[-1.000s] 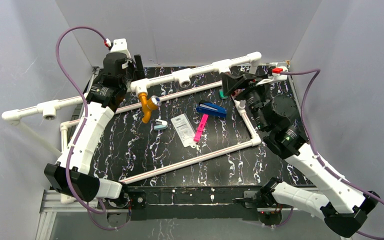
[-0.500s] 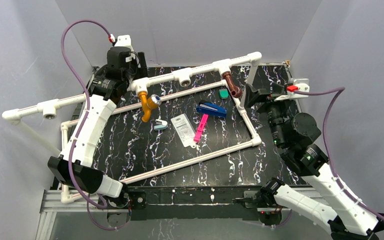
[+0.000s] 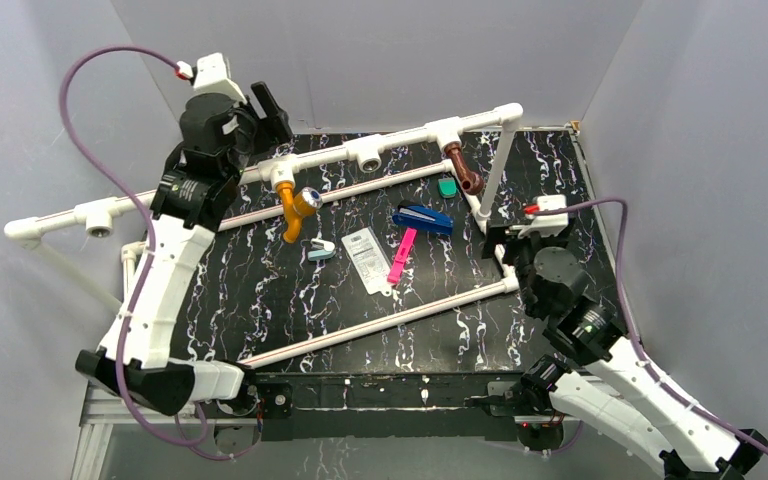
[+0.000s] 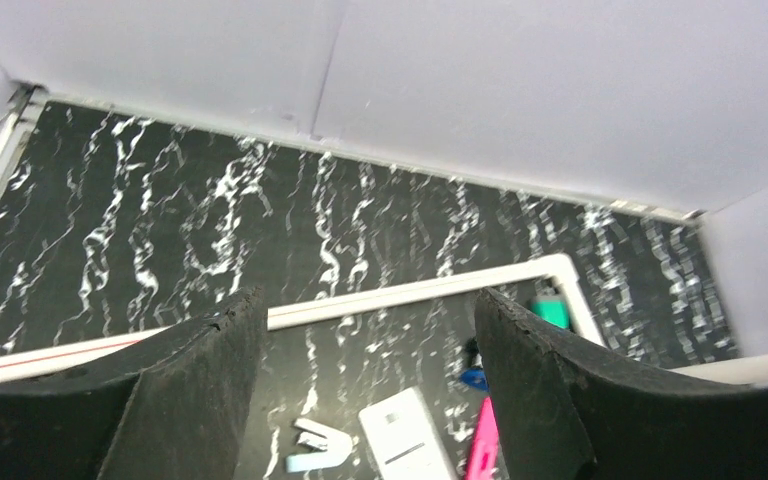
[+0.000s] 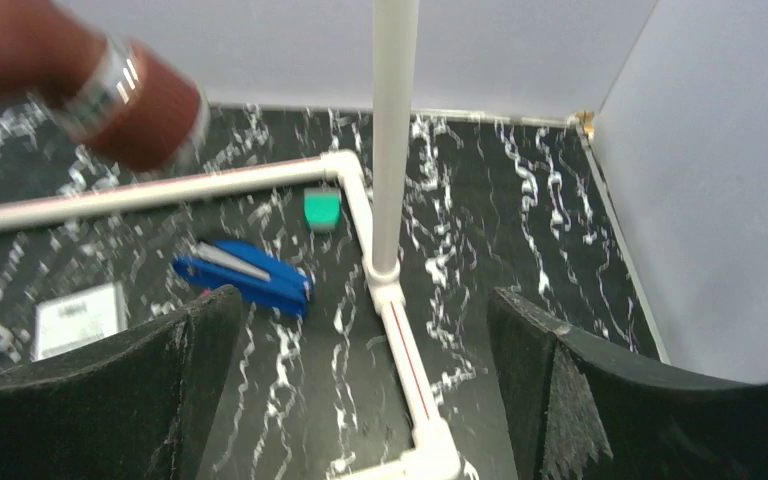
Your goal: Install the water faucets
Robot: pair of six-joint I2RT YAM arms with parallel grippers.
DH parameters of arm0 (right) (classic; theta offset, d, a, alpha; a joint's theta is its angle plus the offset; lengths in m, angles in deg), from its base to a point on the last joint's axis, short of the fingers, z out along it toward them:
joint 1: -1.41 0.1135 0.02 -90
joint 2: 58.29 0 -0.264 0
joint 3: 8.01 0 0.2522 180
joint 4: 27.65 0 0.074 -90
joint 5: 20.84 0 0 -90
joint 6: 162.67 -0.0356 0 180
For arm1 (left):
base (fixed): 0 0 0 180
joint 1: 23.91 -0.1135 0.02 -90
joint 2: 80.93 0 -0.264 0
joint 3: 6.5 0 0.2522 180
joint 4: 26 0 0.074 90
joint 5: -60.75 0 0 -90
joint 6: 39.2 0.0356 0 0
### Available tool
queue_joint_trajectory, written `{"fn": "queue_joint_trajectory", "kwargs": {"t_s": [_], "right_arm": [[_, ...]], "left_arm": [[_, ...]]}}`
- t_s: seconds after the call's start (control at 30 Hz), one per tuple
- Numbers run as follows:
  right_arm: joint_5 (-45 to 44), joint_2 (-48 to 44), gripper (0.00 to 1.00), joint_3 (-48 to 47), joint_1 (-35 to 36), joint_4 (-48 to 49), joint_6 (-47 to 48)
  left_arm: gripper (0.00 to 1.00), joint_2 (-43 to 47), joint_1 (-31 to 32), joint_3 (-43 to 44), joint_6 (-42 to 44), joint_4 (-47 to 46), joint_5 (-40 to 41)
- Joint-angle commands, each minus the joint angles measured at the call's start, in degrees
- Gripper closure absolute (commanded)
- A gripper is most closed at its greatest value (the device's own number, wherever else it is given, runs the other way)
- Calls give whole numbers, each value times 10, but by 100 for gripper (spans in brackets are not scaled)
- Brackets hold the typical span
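Water faucets, orange plastic tap with silvery knob (image 3: 290, 212) and dark brown plastic tap (image 3: 463, 170), hanging beneath white plastic pipe rail (image 3: 405, 139), apparently installed; left gripper (image 4: 360, 320) and right gripper (image 5: 365, 310) wide, empty, off the rail; next, withdraw clear.

Plain pale grey walls (image 3: 410, 60) enclose a black tabletop (image 3: 360, 310) veined with white, evenly lit.

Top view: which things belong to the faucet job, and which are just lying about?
Job: orange faucet, dark brown faucet, both on the white pipe rail.
Lying about: blue stapler, pink tool, white packet, green block, pale clip.
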State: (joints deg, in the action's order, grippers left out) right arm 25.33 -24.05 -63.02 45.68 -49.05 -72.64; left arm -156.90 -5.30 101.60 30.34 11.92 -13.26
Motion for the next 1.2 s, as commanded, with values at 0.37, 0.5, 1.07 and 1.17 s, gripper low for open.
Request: {"fn": "queue_joint_trajectory", "kwargs": {"t_s": [0.37,0.5,1.07,1.17], "right_arm": [[23,77,1,207,-31,283,44],[90,130,1,211,-99,292,25],[357,258,1,280,-350,470,16],[349,313,1,298,-365,548,12]], "left_arm": [[27,129,6,-20,-119,-71,-55],[27,156,14,-20,-128,-57,-61],[27,251,64,-32,-129,23,-80],[27,264,74,-40,-127,28,-81]]}}
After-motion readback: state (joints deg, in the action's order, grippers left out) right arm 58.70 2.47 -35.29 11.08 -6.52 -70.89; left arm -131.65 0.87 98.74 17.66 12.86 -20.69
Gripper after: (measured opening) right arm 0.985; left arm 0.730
